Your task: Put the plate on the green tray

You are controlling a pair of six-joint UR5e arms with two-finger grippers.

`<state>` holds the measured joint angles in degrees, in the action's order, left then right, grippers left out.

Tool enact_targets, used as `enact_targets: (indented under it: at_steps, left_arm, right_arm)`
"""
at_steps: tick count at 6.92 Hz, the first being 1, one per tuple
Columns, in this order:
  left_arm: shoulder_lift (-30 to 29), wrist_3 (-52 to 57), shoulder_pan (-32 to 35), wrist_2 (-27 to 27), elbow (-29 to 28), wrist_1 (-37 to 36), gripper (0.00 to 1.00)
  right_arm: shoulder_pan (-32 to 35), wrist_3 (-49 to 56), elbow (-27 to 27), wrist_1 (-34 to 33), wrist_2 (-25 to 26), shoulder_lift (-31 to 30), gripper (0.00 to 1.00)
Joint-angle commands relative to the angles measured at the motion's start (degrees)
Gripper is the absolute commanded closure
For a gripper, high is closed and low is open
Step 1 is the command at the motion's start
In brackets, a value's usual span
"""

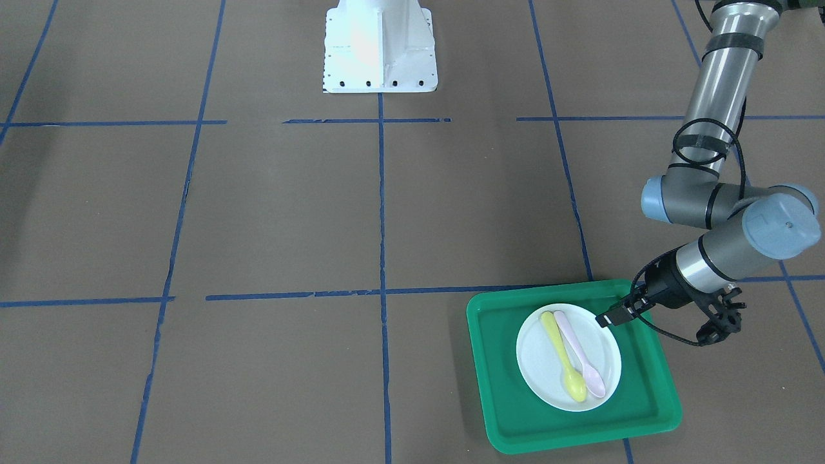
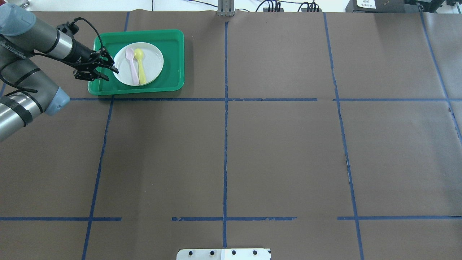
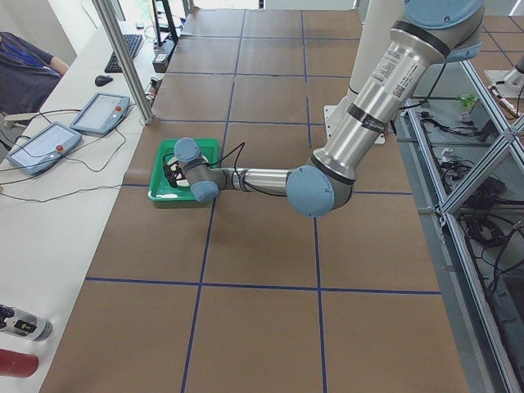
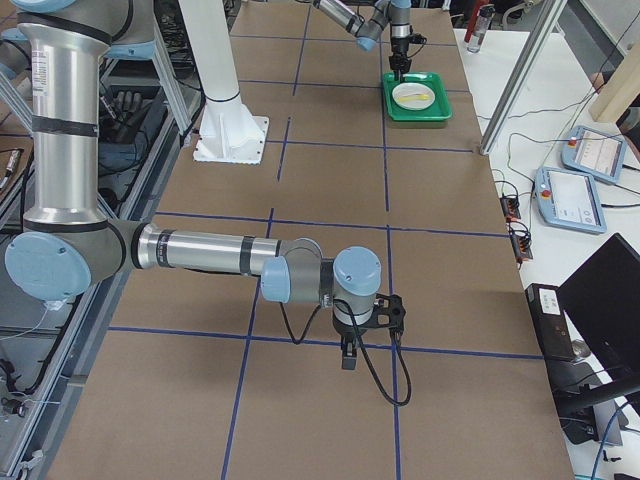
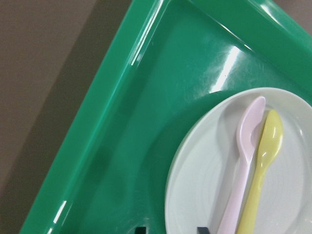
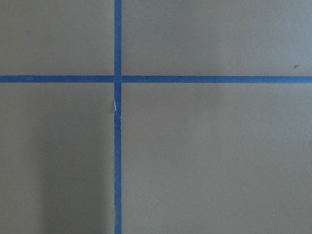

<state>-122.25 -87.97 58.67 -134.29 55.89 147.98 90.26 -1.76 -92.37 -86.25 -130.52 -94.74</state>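
Note:
The green tray [image 1: 651, 399] lies at the table's far left [image 2: 173, 57]. The white plate [image 1: 548, 361] lies flat in it and holds a yellow spoon [image 1: 564, 364] and a pink spoon [image 1: 583, 361]. My left gripper [image 1: 609, 318] is low over the plate's rim on the robot's side [image 2: 112, 69]. In the left wrist view its two fingertips [image 5: 202, 229] stand a small gap apart astride the plate [image 5: 204, 185] rim, over the tray [image 5: 122, 122]. My right gripper [image 4: 347, 362] points down at bare table; I cannot tell if it is open or shut.
The white robot base [image 1: 380, 48] stands at the table's middle edge. Blue tape lines [image 2: 225, 99] cross the brown table. Beside the tray runs a white side bench with tablets [image 3: 98, 110] and a metal post [image 3: 123, 57].

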Motion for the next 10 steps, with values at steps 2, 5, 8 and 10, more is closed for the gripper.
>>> enact_targets:
  at_steps: [2, 5, 8, 10]
  left_arm:
    - [0.78, 1.22, 2.31, -2.79, 4.03, -2.06, 0.00]
    - [7.01, 12.26, 4.87, -5.19, 23.15, -19.78, 0.00]
    - [13.78, 32.86, 8.30, 0.14, 37.23, -30.94, 0.00]
    - [13.53, 56.21, 10.49, 8.93, 44.46, -49.64, 0.00]
  right_arm:
    - [0.00, 0.08, 0.00, 0.03, 0.00, 0.00, 0.00]
    - [0.00, 0.00, 0.00, 0.03, 0.00, 0.00, 0.00]
    - [0.00, 0.00, 0.00, -0.06, 0.00, 0.00, 0.00]
    - [0.00, 0.00, 0.00, -0.06, 0.00, 0.00, 0.00]
